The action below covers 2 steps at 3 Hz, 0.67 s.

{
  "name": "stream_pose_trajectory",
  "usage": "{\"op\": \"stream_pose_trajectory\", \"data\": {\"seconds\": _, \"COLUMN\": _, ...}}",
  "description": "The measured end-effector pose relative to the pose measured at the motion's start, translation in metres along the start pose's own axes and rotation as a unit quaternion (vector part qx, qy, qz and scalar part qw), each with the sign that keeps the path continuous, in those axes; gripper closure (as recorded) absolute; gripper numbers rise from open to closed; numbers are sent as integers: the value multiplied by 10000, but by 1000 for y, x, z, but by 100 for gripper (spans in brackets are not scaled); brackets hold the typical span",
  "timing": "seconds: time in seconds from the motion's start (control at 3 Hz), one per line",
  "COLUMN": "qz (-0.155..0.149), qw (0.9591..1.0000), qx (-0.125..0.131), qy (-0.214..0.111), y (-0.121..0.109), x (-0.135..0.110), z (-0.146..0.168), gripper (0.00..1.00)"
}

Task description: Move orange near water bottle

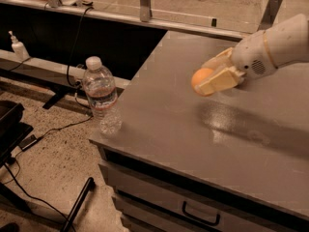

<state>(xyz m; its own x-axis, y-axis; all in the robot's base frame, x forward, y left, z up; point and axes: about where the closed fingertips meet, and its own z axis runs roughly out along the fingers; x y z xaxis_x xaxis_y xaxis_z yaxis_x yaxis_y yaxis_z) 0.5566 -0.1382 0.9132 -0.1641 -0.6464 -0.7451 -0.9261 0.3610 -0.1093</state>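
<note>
The orange (199, 77) is a small round orange fruit held between the cream fingers of my gripper (211, 77), a little above the grey table top (193, 129) at right of centre. The gripper comes in from the right on a white arm (275, 45) and is shut on the orange. The water bottle (101, 95), clear and ribbed with a white cap and a red band on its label, stands upright on the table's front left corner, well to the left of the gripper.
The table's left edge drops to a speckled floor with cables (53, 129). A small white pump bottle (18, 46) stands on a ledge at far left. A drawer with a handle (198, 214) is below the table's front edge. A glass barrier runs along the back.
</note>
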Motion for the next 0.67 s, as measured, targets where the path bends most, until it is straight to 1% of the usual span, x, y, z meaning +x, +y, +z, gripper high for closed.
{"op": "stream_pose_trajectory", "data": {"seconds": 0.33, "qz": -320, "qw": 9984, "qx": -427, "qy": -160, "y": 17, "x": -1, "z": 35, "gripper": 100}}
{"op": "stream_pose_trajectory", "data": {"seconds": 0.67, "qz": -605, "qw": 9943, "qx": -831, "qy": -292, "y": 38, "x": -6, "z": 62, "gripper": 100}}
